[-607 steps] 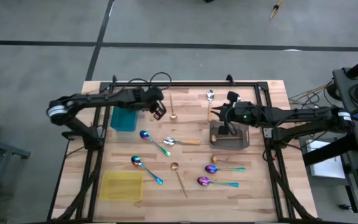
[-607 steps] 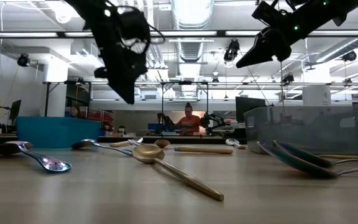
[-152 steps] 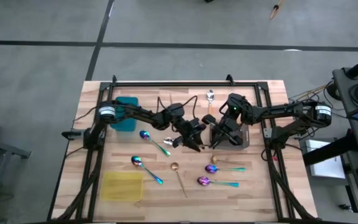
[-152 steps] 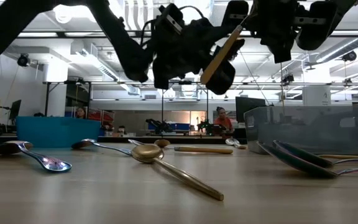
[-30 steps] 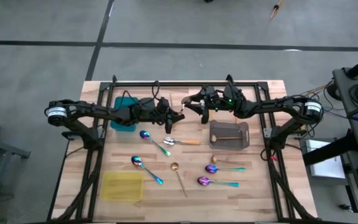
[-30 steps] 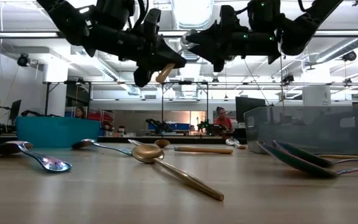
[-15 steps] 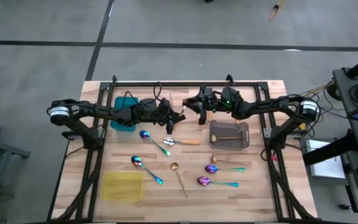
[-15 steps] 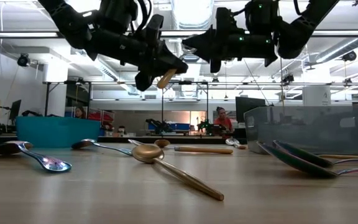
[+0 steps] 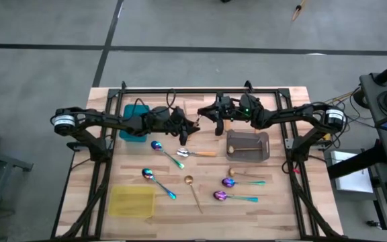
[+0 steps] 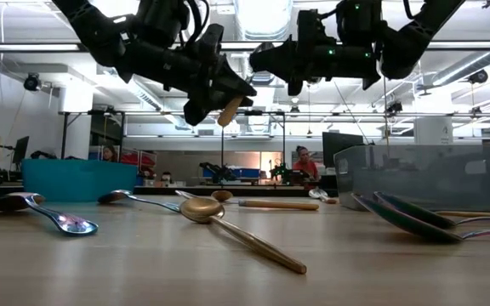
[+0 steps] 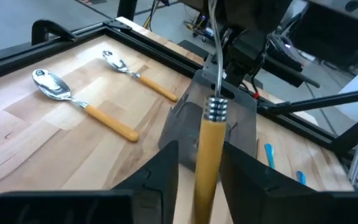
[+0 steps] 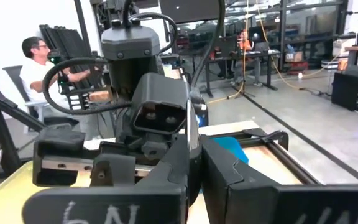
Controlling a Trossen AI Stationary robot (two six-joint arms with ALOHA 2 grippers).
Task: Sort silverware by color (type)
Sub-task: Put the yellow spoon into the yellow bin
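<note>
Left gripper (image 11: 199, 154): fingers parted, flanking the orange handle of a spoon (image 11: 210, 124) in mid-air over the table's middle, small gaps either side. Just beyond, at 2 o'clock: right gripper (image 9: 210, 115), closed together on the spoon's silver neck. Farther, at 4 o'clock: grey tray (image 9: 264, 144).

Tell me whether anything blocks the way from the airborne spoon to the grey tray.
Nothing visible does. The orange-handled spoon hangs between the left gripper and the right gripper, which is shut on it. The grey tray lies nearby, with only air between.
</note>
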